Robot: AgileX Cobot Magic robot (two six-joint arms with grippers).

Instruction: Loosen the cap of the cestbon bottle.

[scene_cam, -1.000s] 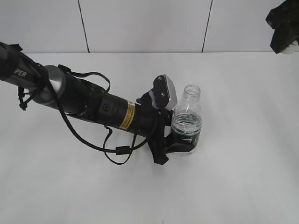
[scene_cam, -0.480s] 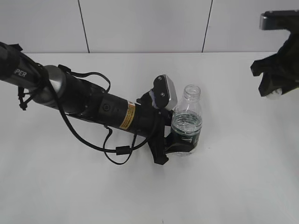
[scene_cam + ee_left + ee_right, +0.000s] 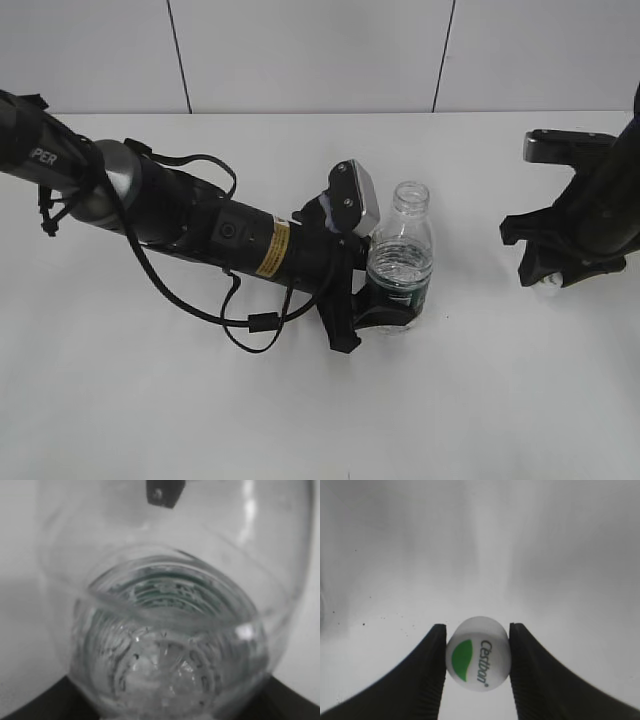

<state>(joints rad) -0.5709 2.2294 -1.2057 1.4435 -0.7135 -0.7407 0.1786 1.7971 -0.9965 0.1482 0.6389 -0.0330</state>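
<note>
Table [image 3: 300, 420] fills the near ground, white and bare in front of the arms. On it stands the bottle [image 3: 401, 262], upright, clear plastic with a dark green label band low on its body and some water inside. Its neck is open at the top — no cap sits on it. The left gripper [image 3: 385, 312] closes around the bottle at the label band, its black fingers pressed to the lower body, with the left arm [image 3: 180, 215] slanting in from the upper left and a black cable [image 3: 215, 315] looping under it. From the left wrist camera the bottle [image 3: 170, 645] fills nearly the whole view, seen through its clear wall down to the ribbed base, with the dark fingers at the bottom corners.

Well apart to the right, the right gripper [image 3: 548, 280] hangs low over the table. Its wrist camera shows the cap [image 3: 478, 660] — white, round, with a green half-circle and the word Cestbon on top — pinched between the two ribbed black fingers [image 3: 427, 675], each touching one side of it. The cap is thus off the bottle and held at the right gripper, just above the table surface [image 3: 480, 555].

Behind the table rises a pale panelled wall [image 3: 300, 50] with thin dark seams.
</note>
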